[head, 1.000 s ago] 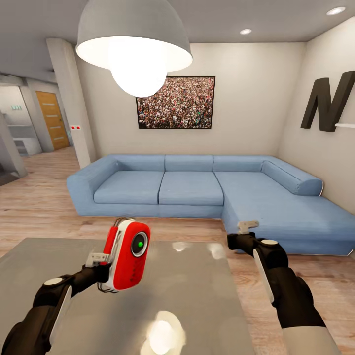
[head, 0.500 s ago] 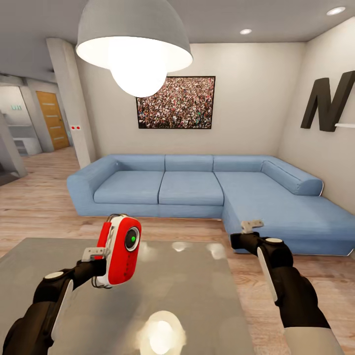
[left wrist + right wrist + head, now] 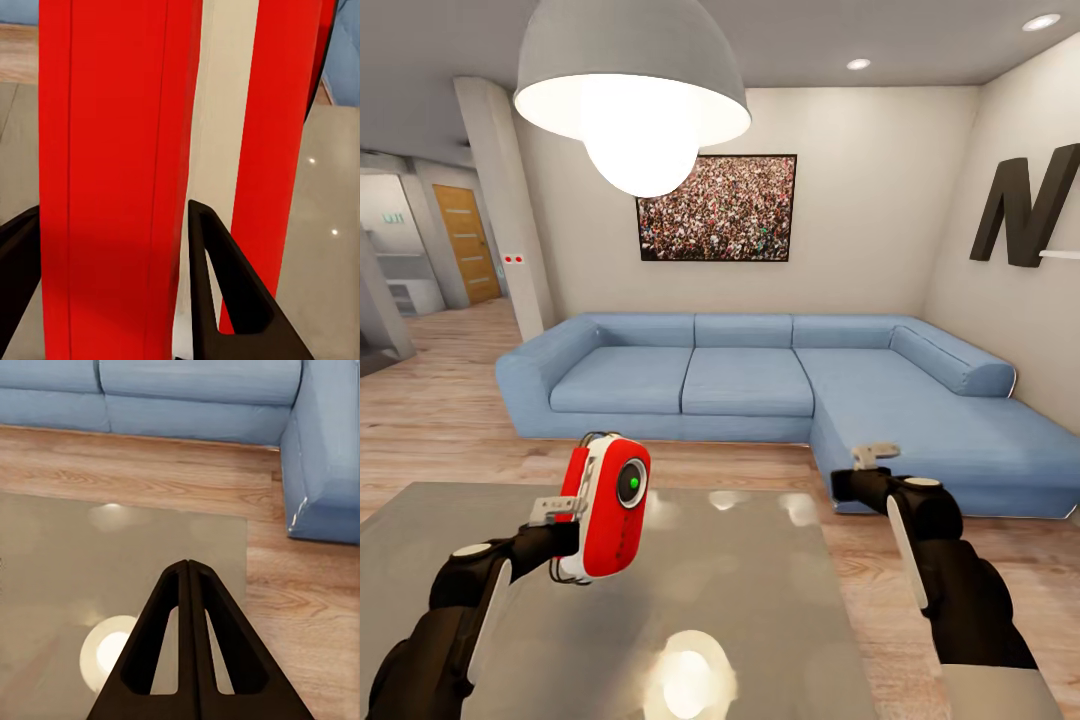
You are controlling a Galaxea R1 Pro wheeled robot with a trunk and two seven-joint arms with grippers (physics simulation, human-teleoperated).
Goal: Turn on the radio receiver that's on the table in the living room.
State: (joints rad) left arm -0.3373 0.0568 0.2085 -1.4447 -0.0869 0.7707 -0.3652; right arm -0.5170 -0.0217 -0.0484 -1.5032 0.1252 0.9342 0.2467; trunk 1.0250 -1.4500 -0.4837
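Note:
In the living room, the red radio receiver (image 3: 607,508) with white sides and a green-centred dial is held upright in the air above the glossy grey table (image 3: 740,600). My left gripper (image 3: 572,540) is shut on it from the left side. Up close in the left wrist view, the radio receiver (image 3: 120,172) sits between the two black fingers (image 3: 225,285), with the table (image 3: 330,225) below. My right gripper (image 3: 872,455) hovers shut and holds nothing over the table's far right corner. Its pressed-together fingers (image 3: 187,660) point at the table (image 3: 75,570).
A blue L-shaped sofa (image 3: 780,385) stands beyond the table across a strip of wood floor (image 3: 440,420). A white dome pendant lamp (image 3: 632,90) hangs overhead. A dark letter N (image 3: 1030,205) is on the right wall, and a doorway (image 3: 465,245) opens at far left.
The left gripper carried the radio receiver up and leftward, then slightly back right. The right arm drifted a little to the right, still shut.

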